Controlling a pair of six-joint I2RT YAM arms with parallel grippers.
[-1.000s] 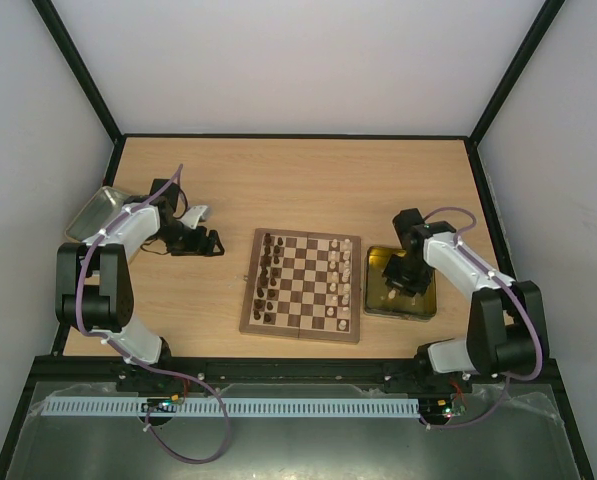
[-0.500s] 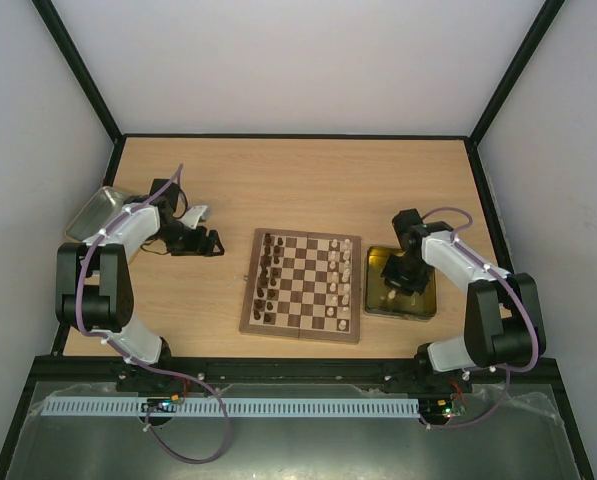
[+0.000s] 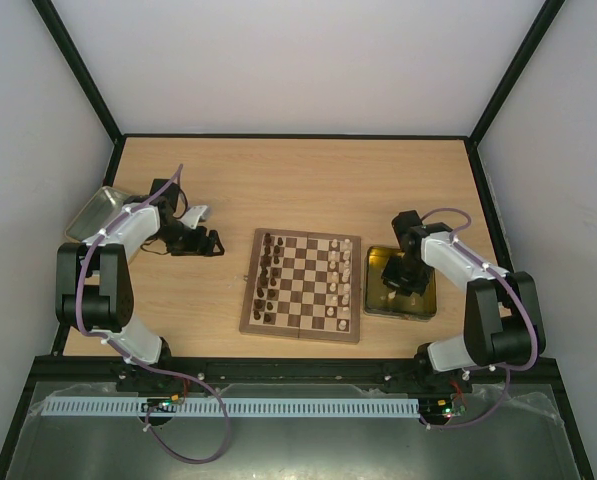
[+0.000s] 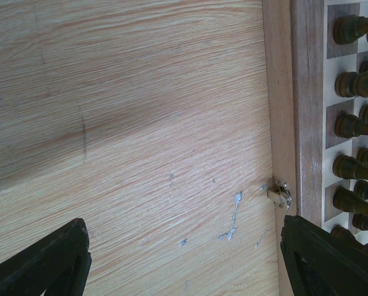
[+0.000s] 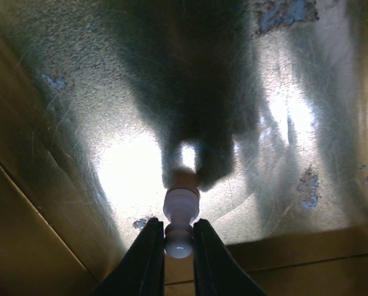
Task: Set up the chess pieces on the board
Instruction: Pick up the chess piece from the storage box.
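Observation:
The chessboard [image 3: 300,286] lies mid-table, with dark pieces [image 3: 269,280] down its left side and pale pieces [image 3: 343,280] down its right. My right gripper [image 3: 402,283] is down in the yellowish tray [image 3: 381,303]. In the right wrist view it [image 5: 178,242] is shut on the round head of a pale pawn [image 5: 180,209] standing on the tray floor [image 5: 79,92]. My left gripper [image 3: 212,243] hovers open and empty over bare table left of the board. In the left wrist view its fingers [image 4: 42,262] frame bare table, with the board's edge [image 4: 307,111], its latch [image 4: 279,192] and dark pieces [image 4: 353,126] to the right.
A grey metal tray [image 3: 95,212] sits at the far left edge, behind the left arm. The yellowish tray lies just right of the board. Black frame rails bound the table.
The right arm has shifted slightly over the yellowish tray. The left arm has not moved.

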